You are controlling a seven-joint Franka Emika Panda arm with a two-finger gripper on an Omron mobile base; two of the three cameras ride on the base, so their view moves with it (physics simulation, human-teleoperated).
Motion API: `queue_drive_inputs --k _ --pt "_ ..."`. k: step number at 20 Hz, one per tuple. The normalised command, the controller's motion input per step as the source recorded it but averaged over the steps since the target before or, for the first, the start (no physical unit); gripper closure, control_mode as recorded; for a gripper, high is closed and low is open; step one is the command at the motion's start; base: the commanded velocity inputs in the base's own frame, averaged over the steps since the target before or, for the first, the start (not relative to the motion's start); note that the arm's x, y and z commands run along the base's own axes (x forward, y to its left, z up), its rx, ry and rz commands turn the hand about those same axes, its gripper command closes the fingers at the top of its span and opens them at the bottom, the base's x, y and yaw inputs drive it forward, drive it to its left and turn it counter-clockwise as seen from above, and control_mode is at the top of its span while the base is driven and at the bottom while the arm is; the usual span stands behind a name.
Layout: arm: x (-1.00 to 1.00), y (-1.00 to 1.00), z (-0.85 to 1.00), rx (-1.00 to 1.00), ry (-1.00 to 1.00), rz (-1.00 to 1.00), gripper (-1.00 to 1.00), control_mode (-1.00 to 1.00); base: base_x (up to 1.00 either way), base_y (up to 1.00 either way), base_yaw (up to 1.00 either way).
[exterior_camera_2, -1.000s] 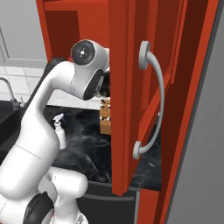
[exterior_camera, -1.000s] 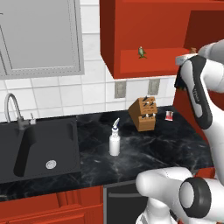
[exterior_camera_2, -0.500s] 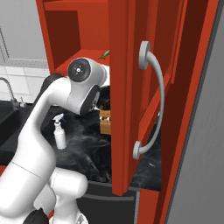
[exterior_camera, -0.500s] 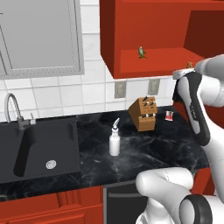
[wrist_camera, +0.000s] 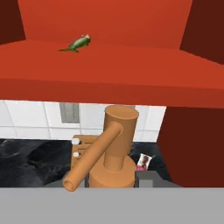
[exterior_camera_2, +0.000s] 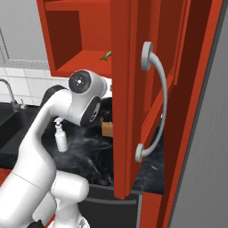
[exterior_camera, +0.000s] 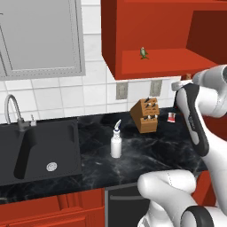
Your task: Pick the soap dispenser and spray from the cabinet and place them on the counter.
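Hand view close on soap dispenser (wrist_camera: 114, 148) tan pump top, dark body hidden below, gripper fingertips unseen, grip state unclear, spray (exterior_camera: 116, 141) upright on counter (exterior_camera: 155, 150).

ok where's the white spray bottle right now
The spray stands upright on the counter in the left base view, between the sink on its left and the knife block on its right.

Rendered kitchen: black marble counter (exterior_camera: 146, 153), sink (exterior_camera: 37, 148) with faucet (exterior_camera: 13, 111), tiled wall (exterior_camera: 95, 95), red cabinet (exterior_camera: 146, 33).
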Motion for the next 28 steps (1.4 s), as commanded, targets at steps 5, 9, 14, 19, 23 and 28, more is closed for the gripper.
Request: queue_drive_inputs --k 5,9,14,19,23,28 --pt "-0.01 0.04 -0.42 0.0 0.08 0.0 1.0 -1.0 0.0 0.0 0.0" --pt "0.0 0.06 -0.47 0.0 0.09 0.0 1.0 -1.0 0.0 0.0 0.0" --pt "0.0 0.02 -0.49 0.0 0.02 0.0 1.0 -1.0 0.0 0.0 0.0" --pt "0.0 0.02 -0.47 0.0 0.01 0.0 1.0 -1.0 0.0 0.0 0.0" --pt "0.0 0.06 -0.42 0.0 0.0 0.0 1.0 -1.0 0.0 0.0 0.0" --pt "0.0 0.05 -0.21 0.0 0.0 0.0 1.0 -1.0 0.0 0.0 0.0"
